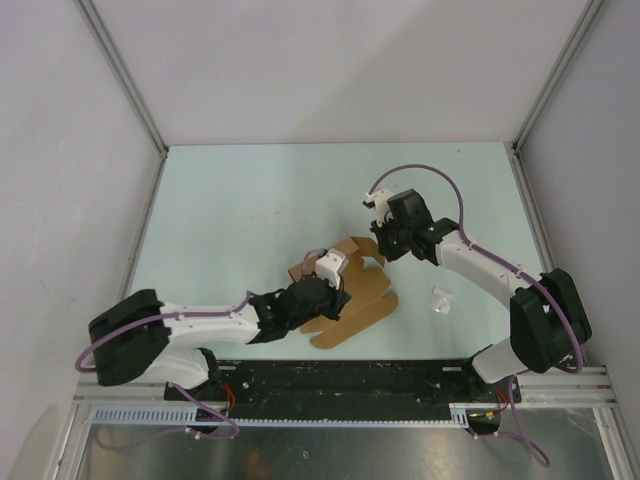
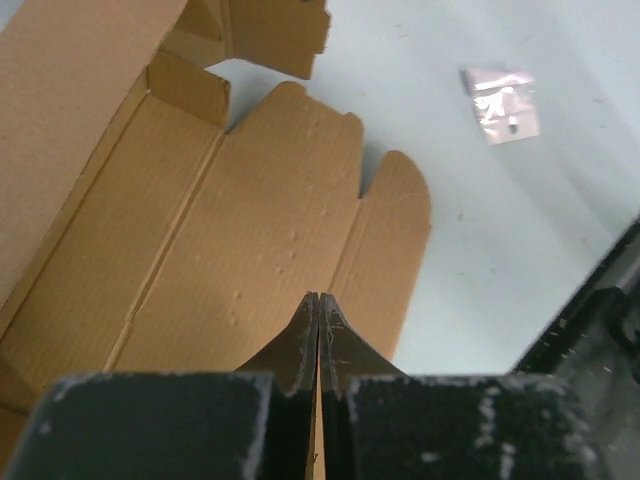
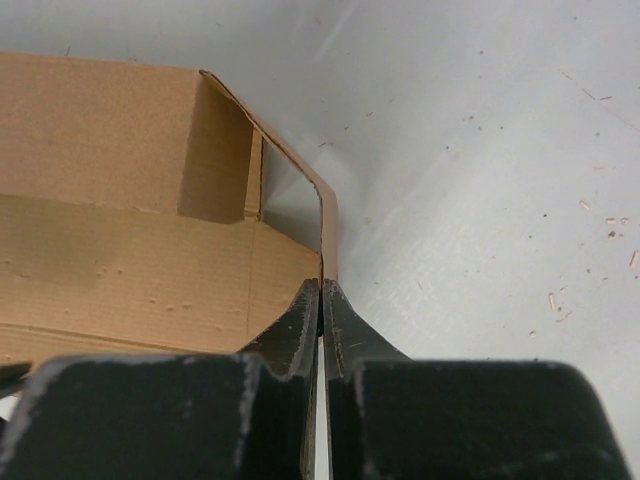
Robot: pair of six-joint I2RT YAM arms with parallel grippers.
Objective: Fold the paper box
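Left claw (image 2: pixel 318 298) is pinched shut and empty over the paper box (image 1: pixel 360 300), afaict. Box sits half-folded mid table (image 1: pixel 250 200), near side. My right claw (image 3: pixel 322 287) is clamped on an upright flap at its far-right. Lil white baggie (image 1: pixel 440 301) lies nearby on the right.

The paper box (image 2: pixel 250 230) runs off the left and top edges of the left wrist view, its lower part hidden behind the left pincer (image 2: pixel 318 310); in the right wrist view the left edge cuts it; right of centre in the top view, a white scrap (image 1: pixel 441 300) is too small to identify.
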